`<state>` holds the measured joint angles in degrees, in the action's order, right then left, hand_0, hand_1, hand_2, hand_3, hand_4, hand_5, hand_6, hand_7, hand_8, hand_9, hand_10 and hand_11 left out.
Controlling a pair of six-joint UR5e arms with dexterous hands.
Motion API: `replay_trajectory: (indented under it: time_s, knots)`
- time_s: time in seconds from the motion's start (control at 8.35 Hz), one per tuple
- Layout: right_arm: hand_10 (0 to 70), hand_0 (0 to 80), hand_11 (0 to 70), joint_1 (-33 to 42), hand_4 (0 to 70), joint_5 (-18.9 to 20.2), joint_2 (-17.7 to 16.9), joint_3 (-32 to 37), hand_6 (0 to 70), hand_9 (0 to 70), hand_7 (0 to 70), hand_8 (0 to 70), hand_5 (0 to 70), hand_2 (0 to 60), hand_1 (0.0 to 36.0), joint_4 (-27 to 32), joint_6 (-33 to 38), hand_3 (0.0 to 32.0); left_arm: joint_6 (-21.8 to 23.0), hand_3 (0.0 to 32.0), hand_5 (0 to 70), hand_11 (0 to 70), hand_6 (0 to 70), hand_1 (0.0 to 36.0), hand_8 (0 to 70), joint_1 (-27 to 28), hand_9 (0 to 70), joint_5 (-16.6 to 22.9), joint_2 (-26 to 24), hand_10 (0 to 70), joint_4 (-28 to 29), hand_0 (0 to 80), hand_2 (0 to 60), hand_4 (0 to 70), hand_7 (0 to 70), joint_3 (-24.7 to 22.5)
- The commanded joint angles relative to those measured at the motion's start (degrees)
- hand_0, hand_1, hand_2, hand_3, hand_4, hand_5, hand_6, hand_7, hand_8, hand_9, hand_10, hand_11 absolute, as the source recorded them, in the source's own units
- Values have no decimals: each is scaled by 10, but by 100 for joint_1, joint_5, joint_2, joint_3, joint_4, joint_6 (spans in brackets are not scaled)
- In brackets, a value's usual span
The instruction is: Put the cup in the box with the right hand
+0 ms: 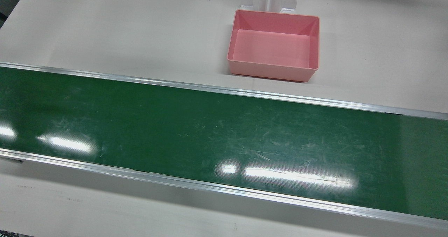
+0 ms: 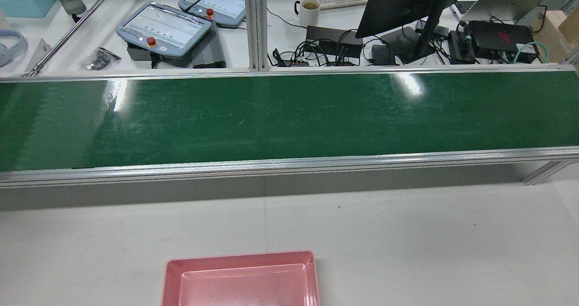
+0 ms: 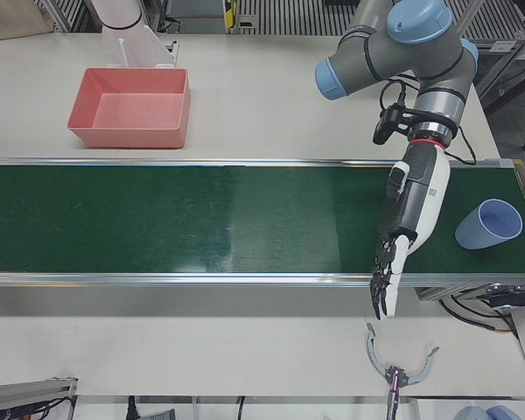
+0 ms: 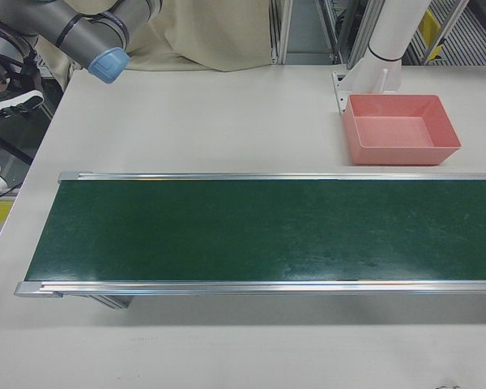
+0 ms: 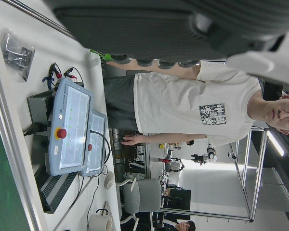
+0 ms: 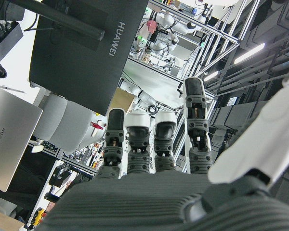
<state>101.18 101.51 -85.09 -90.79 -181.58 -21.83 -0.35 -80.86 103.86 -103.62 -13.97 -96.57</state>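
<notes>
From the front view I see only the pink box (image 1: 273, 44), empty, on the pale table (image 1: 105, 30) just beyond the far rail of the green conveyor belt (image 1: 210, 135); neither of my hands shows there. The rear view gives the same bare belt, the box's near edge at the bottom of the view, and past the belt a cluttered desk with two teach pendants (image 2: 165, 28) and a mug (image 2: 309, 10). In the left-front view my left hand (image 3: 407, 219) hangs over the belt, fingers straight, pointing down past the near rail, lying close alongside one another and holding nothing; the blue cup (image 3: 488, 224) stands upright at the belt's end, just beside that hand but apart from it, well away from the box. The right-front view shows my right arm (image 4: 73, 28) off the table's corner, the hand itself hardly visible. My left hand view catches the pendants and a person in a white shirt (image 5: 197, 103). In my right hand view my fingers (image 6: 156, 139) stand extended side by side, empty.
</notes>
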Motion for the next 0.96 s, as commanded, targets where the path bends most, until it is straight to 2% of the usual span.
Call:
replay_trajectory:
  time_s: [0.0,0.84]
  knots:
    - [208,393,294,7,367,0,1,0,329,700,700,507,55,0,0,0,3,0,0,0,0,0,0,0,0,0,0,-6,0,0,0,0,0,0,0,7]
    - [208,410,293,7,386,0,1,0,330,700,700,507,55,0,0,0,3,0,0,0,0,0,0,0,0,0,0,-6,0,0,9,0,0,0,0,7]
